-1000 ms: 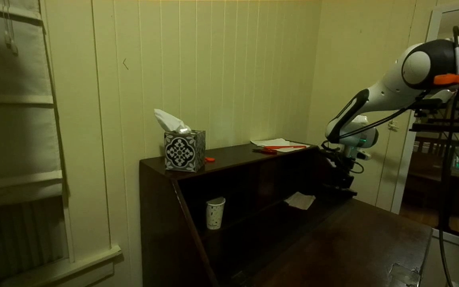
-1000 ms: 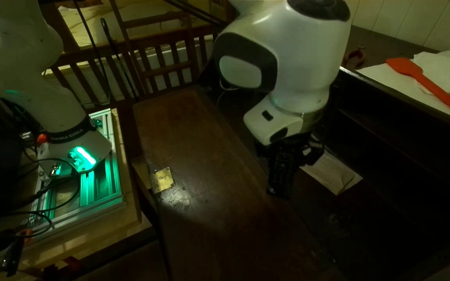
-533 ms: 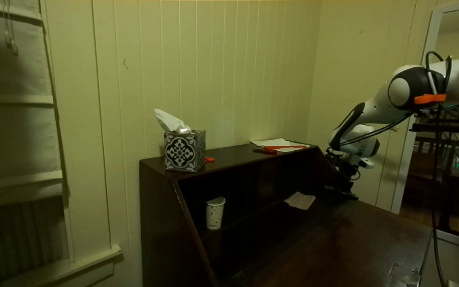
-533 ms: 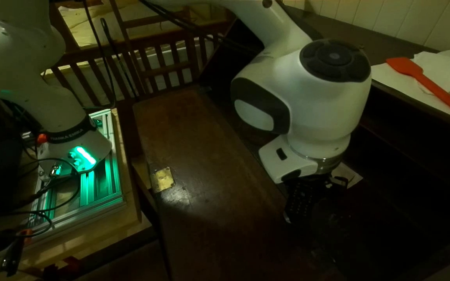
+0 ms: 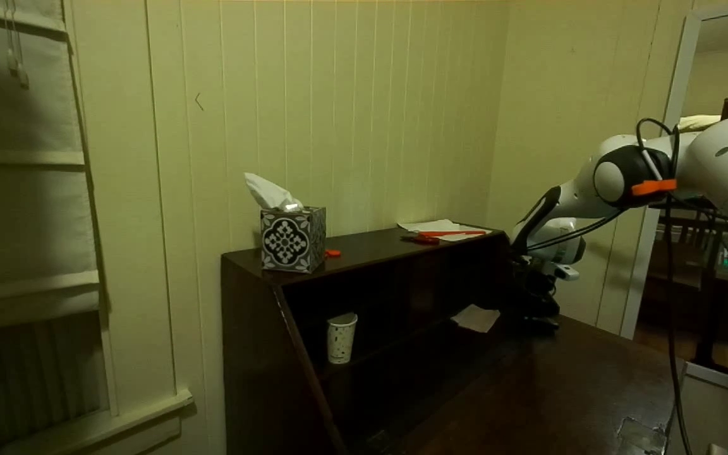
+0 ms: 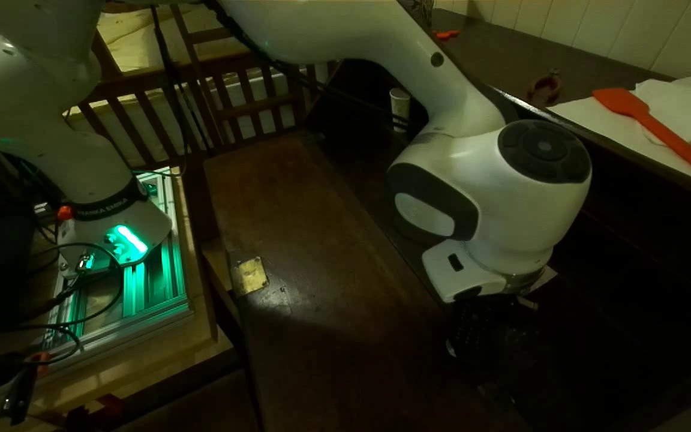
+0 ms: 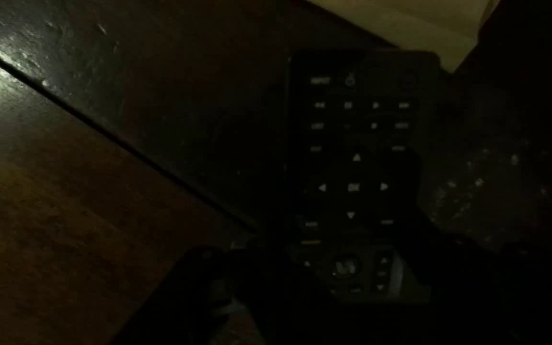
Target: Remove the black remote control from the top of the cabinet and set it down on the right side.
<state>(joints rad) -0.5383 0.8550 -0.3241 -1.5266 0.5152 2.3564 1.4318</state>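
A: Wrist view. Hand?
B: The gripper [image 7: 345, 215] is pinching the black remote control [image 7: 357, 167]. Black fingers [image 7: 410, 206] at both long sides, partly spread, remote filling the gap. Very dark there.
A: Remote relative to the hand?
B: Between the fingers, caught around its lower part; upper end sticks out past the fingertips. Sits just past the inner edge of the worktop [image 7: 55, 230]. Whether it touches the wood underneath, can't tell.
A: Which way does it point?
B: Buttons face the camera, INPUT end toward the folded paper [image 7: 424, 24]. Long axis near upright in frame, at a slant to the worktop's inner edge. Bottom end lost in shadow.
A: In an exterior view?
B: Gripper low under the arm [image 6: 519, 210], right at the worktop's inner edge, well apart from the outer edge with the brass plate [image 6: 251, 276]. Remote's a button-dotted dark patch below; axis too dim to call.
A: Also in an exterior view?
B: Gripper down by the worktop's back corner, frame right, just beside the sloping right end of the cabinet [image 5: 256, 354]. Finger spread, remote outline, remote direction: black on black, can't tell.
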